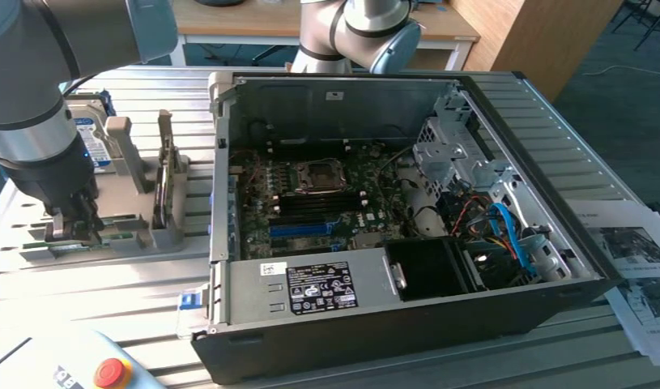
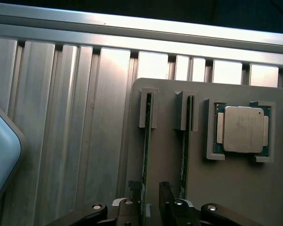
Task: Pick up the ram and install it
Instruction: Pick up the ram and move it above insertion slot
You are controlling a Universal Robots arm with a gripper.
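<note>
One gripper (image 2: pixel 148 187) is seen lowered over one grey holder (image 2: pixel 226 188), which is laid on the ribbed aluminium table (image 2: pixel 61 122) at the exterior view's left, beside one opened computer case (image 1: pixel 416 324). Two thin green sticks are stood on edge in two parallel slots of the holder. The ram (image 2: pixel 145 141) is seated in the slot nearer the holder's edge, and a second stick (image 2: pixel 185 141) is seated in the neighbouring slot, apart from the first. One processor (image 2: pixel 243 129) is set flat in a square pocket just beside the second stick. The gripper's two fingers (image 2: pixel 166 200) are partly open and placed one on each side of the ram, so that the stick is straddled but not clamped. A gap is seen between the ram and the finger on the second stick's side, while contact by the other finger cannot be told. The ram is thus found in its holder slot, outside the case, and is not yet lifted out. In the exterior view one hard drive (image 1: pixel 92 121) with a blue-and-white label is stood beyond the holder. One red button (image 1: pixel 112 373) is mounted on a pale box at the table's near edge, and printed sheets (image 1: pixel 632 259) are laid beside the case toward the exterior view's right. Inside the case one motherboard (image 1: pixel 357 182) is exposed, on which one processor socket (image 1: pixel 313 176) and one blue slot (image 1: pixel 306 230) are made out.
</note>
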